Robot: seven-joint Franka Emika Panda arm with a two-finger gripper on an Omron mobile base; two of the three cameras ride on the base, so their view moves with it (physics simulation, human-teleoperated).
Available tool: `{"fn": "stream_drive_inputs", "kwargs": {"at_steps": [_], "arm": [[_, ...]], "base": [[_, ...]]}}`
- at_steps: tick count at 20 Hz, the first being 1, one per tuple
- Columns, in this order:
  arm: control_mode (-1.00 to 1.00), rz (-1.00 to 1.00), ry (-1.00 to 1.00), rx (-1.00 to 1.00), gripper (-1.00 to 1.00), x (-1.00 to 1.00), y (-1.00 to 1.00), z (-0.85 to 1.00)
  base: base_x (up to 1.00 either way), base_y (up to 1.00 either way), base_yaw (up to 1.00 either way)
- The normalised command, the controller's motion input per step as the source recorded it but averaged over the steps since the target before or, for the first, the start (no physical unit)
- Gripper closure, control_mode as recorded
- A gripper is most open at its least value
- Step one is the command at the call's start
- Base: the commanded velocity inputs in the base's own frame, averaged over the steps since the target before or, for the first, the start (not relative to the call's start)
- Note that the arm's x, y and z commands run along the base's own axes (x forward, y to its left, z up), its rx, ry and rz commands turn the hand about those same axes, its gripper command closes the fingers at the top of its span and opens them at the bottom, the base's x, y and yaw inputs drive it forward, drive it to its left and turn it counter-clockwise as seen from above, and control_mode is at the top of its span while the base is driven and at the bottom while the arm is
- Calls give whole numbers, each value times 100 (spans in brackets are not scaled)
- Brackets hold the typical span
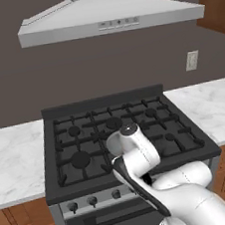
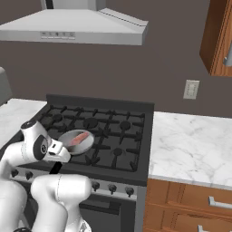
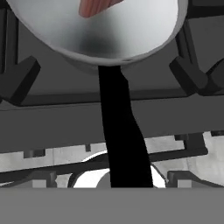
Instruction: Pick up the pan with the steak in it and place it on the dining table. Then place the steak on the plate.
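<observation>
The grey pan (image 2: 77, 141) sits on the front middle burner of the stove, with the pinkish-red steak (image 2: 80, 138) lying in it. In the hand view the pan (image 3: 100, 35) and the steak (image 3: 98, 6) are at the top. The long black handle (image 3: 121, 131) runs down from the pan to the bottom edge. My gripper (image 3: 111, 180) is open over the handle's outer end, one fingertip on each side, holding nothing. In the right base view the gripper (image 2: 56, 164) hangs low at the stove's front edge. The arm hides part of the pan in the left base view. The dining table and the plate are out of view.
The black stove (image 1: 78, 139) has raised grates and knobs (image 2: 111, 188) along its front. White marble counter (image 2: 190, 145) lies on both sides, with wooden drawers below. A range hood (image 1: 107, 20) hangs above. An upper cabinet (image 2: 219, 36) is at the right.
</observation>
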Motion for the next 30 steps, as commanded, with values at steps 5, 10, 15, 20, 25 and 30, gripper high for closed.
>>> {"fn": "stream_drive_inputs", "kwargs": {"at_steps": [5,10,15,20,25,30], "arm": [[-100,0,0,-1,-100,4,-18,-42],[-100,0,0,0,-100,0,-26,-27],[-100,0,0,0,-100,0,-12,-7],[-100,0,0,0,100,0,0,0],[-100,-1,0,2,100,0,0,0],[-100,-8,-2,3,100,-1,9,30]], "base": [[0,0,0],[0,0,0],[0,0,0],[0,0,0],[0,0,0],[0,0,0]]}}
